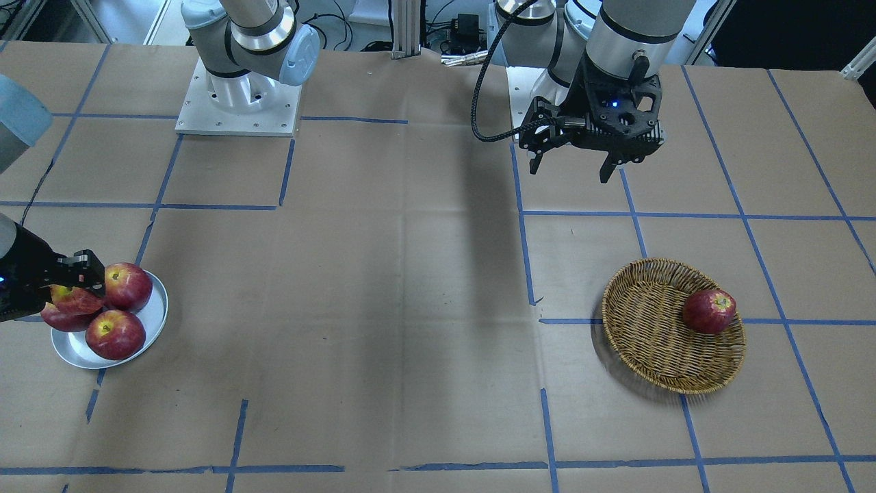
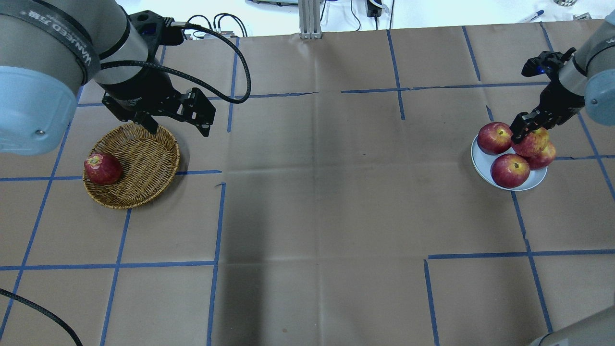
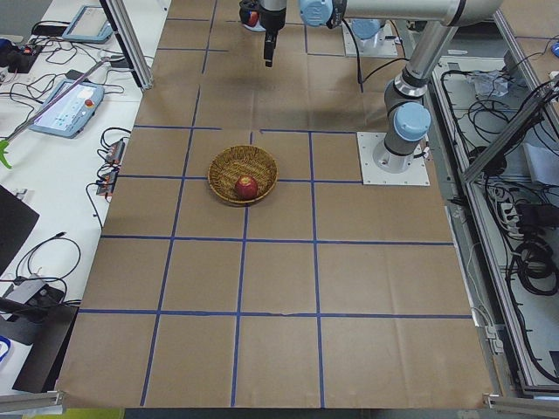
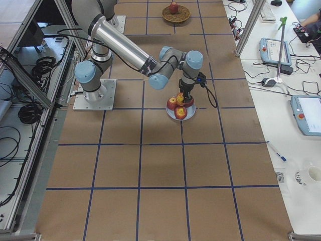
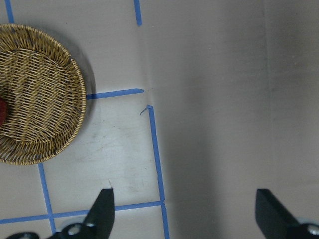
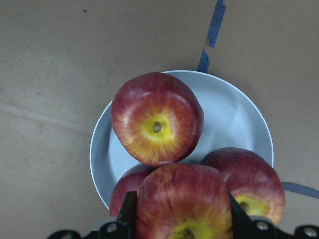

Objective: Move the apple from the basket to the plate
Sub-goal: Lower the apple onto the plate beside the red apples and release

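My right gripper [image 2: 528,130] is opening around the lighter, streaked apple [image 2: 533,142] just over the silvery plate [image 2: 481,159]. In the right wrist view the apple [image 6: 182,204] sits between the fingers, above three darker apples on the plate [image 6: 234,117]. I cannot tell if it touches them. The wicker basket [image 2: 141,163] is on my left with one dark red apple [image 2: 102,168] in it. My left gripper [image 2: 180,130] is open and empty, raised beyond the basket's far edge; it also shows in the front view [image 1: 569,171].
Three dark red apples [image 1: 126,286] fill most of the plate [image 1: 156,320]. The basket [image 1: 650,335] shows at the left edge of the left wrist view [image 5: 40,94]. Blue tape lines cross the brown paper table. The arm bases stand at the robot's side.
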